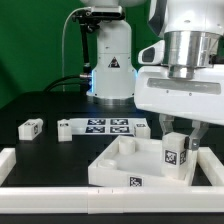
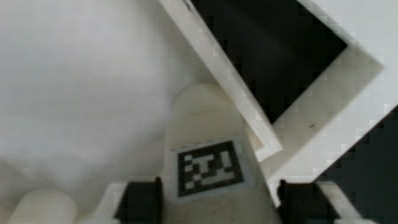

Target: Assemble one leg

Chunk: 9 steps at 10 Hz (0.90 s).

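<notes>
The leg (image 1: 177,153) is a small white block with a black-and-white tag on its face. It stands upright between my gripper's fingers, at the corner of the large white panel (image 1: 122,165) on the exterior view's right. My gripper (image 1: 180,133) is opening around the leg from above. In the wrist view the leg (image 2: 214,150) fills the middle with its tag facing the camera, and the dark finger pads (image 2: 139,198) are at both its sides. The panel's flat surface (image 2: 80,90) and raised rim (image 2: 267,85) lie beneath it.
The marker board (image 1: 105,127) lies behind the panel. Another small tagged white block (image 1: 31,127) sits at the exterior view's left, and one more (image 1: 64,129) by the marker board. A white rail (image 1: 60,200) runs along the front. My own base (image 1: 110,60) stands at the back.
</notes>
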{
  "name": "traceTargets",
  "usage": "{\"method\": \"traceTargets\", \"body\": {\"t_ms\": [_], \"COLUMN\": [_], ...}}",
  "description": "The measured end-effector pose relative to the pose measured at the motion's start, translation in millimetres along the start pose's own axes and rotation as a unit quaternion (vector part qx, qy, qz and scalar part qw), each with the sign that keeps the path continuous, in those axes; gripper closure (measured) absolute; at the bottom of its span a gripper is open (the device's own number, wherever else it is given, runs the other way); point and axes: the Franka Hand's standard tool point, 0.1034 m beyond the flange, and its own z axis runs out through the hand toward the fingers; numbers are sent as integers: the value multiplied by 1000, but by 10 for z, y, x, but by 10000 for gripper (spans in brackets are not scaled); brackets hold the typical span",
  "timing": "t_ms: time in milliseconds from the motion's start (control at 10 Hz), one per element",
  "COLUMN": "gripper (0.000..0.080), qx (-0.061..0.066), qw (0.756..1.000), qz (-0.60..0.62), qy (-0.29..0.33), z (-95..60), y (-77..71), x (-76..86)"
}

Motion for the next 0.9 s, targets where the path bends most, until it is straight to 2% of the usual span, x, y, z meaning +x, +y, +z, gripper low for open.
{"method": "traceTargets", "body": {"t_ms": [100, 200, 300, 400, 500, 900], "gripper": [311, 204, 204, 161, 153, 150], "qx": [0, 0, 0, 0, 0, -1], "qw": [1000, 1000, 1000, 1000, 1000, 1000], "qz": [0, 0, 0, 0, 0, 0], "qy": [0, 0, 0, 0, 0, 0], "z": [1, 2, 3, 4, 4, 11], "y": [0, 1, 1, 1, 2, 6], "x": [-1, -2, -2, -2, -2, -4]}}
